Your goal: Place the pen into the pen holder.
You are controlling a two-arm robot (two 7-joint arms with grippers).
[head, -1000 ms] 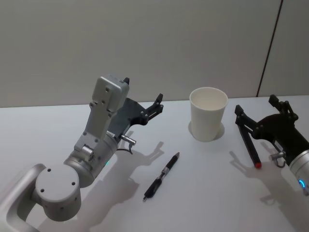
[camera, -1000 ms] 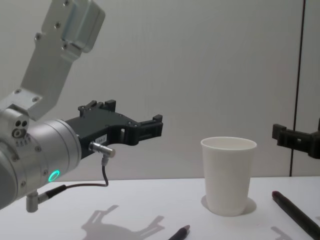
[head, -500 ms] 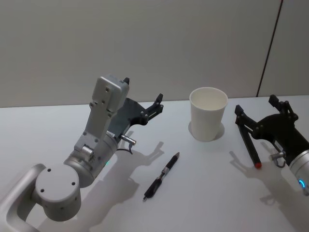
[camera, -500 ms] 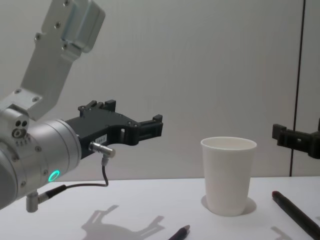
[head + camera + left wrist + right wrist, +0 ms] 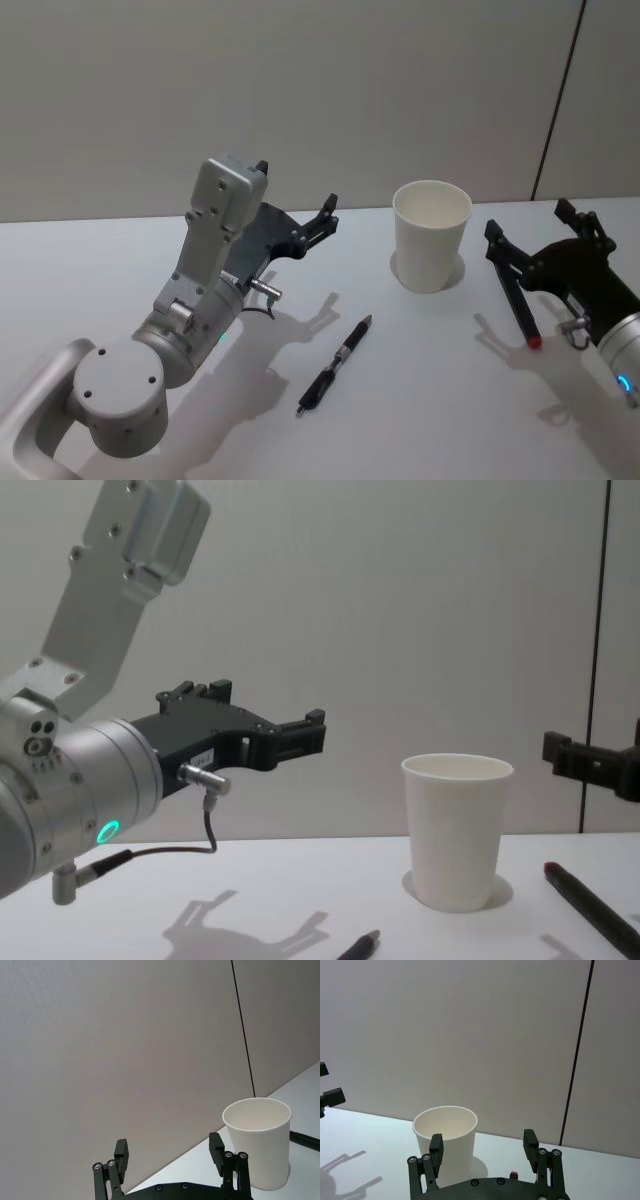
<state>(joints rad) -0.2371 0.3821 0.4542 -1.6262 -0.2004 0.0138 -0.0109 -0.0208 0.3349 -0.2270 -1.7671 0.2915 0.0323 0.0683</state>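
White table: pen flat, between spread left tool and spread right tool, near pen holder

The left gripper hangs above the white table, reaching in from the left, well apart from the paper cup standing upright to its right. The tip of a pen shows at the bottom edge, left of the cup. A dark rod lies on the table to the cup's right, below the right gripper at the right edge.

The pen holder is plain white, the pen black, the table white.
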